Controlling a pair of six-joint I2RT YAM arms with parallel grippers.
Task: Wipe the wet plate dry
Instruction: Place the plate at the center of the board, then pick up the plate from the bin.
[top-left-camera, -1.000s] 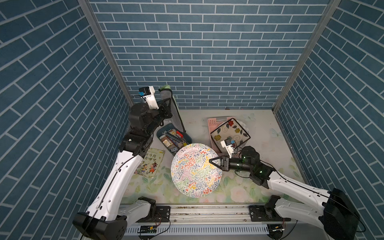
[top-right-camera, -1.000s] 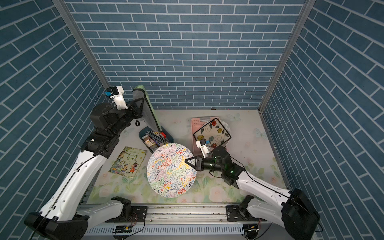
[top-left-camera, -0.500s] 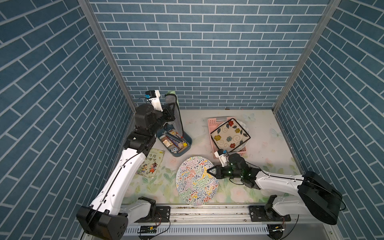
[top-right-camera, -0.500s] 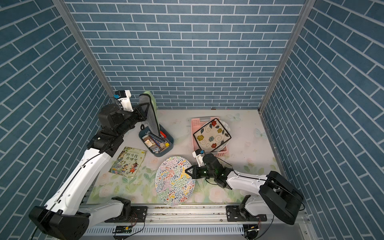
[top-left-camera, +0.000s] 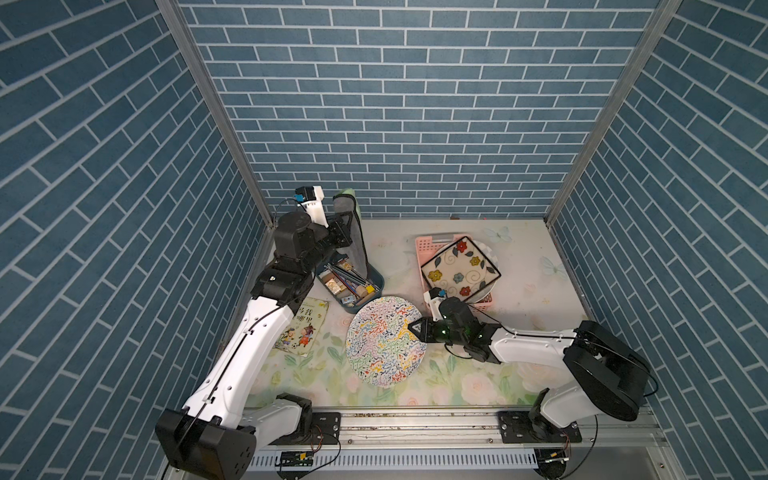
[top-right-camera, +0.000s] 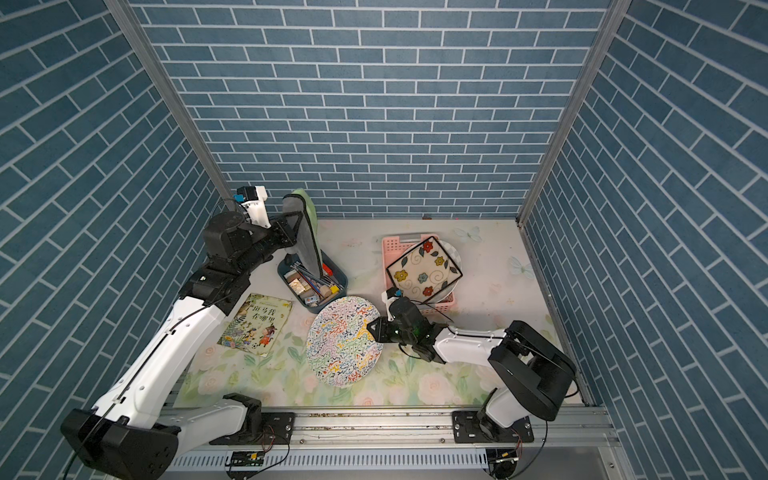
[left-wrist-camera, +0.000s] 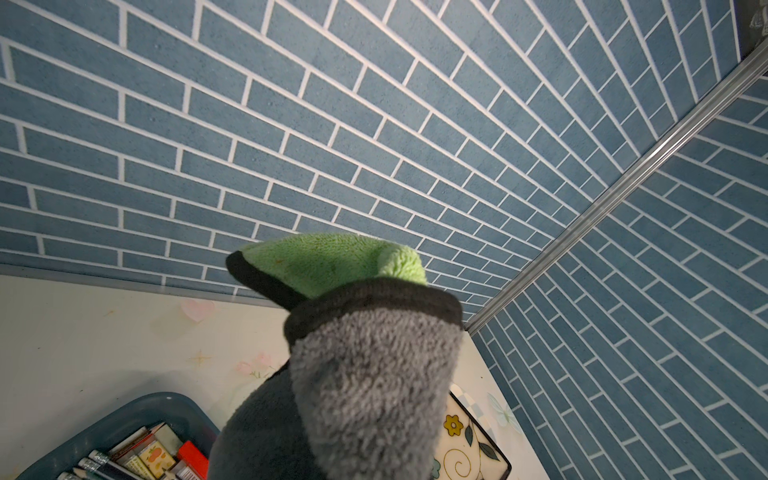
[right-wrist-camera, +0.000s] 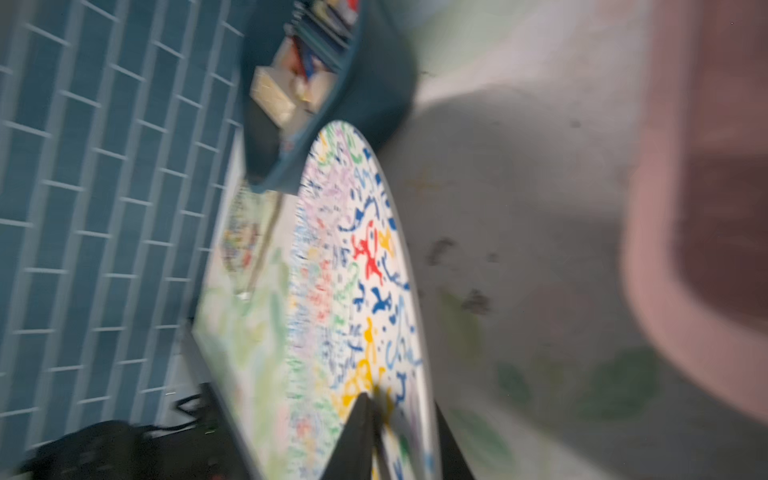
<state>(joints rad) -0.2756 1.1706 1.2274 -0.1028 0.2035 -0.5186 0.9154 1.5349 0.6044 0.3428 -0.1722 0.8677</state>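
Item: round plate with multicoloured squiggle pattern (top-left-camera: 384, 338) — on or just above floral table mat (top-left-camera: 316, 374), rim between right gripper (top-left-camera: 415, 330) jaws; clamped or loosening, cannot tell. Grey-and-green fleecy cloth (top-left-camera: 355, 249) pinched in left gripper (top-left-camera: 344, 222), aloft. Handling — settle plate flat before wiping.

Floral table (top-left-camera: 399, 245), book (top-left-camera: 302, 329), bin (top-left-camera: 377, 281) (blue), basket (top-left-camera: 432, 241)

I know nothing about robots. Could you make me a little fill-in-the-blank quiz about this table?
The left gripper holds up a grey and green ____.
The square flowered plate sits in a ____ basket.
The right gripper is at the rim of the round, colourful ____.
Missing words: cloth; pink; plate.
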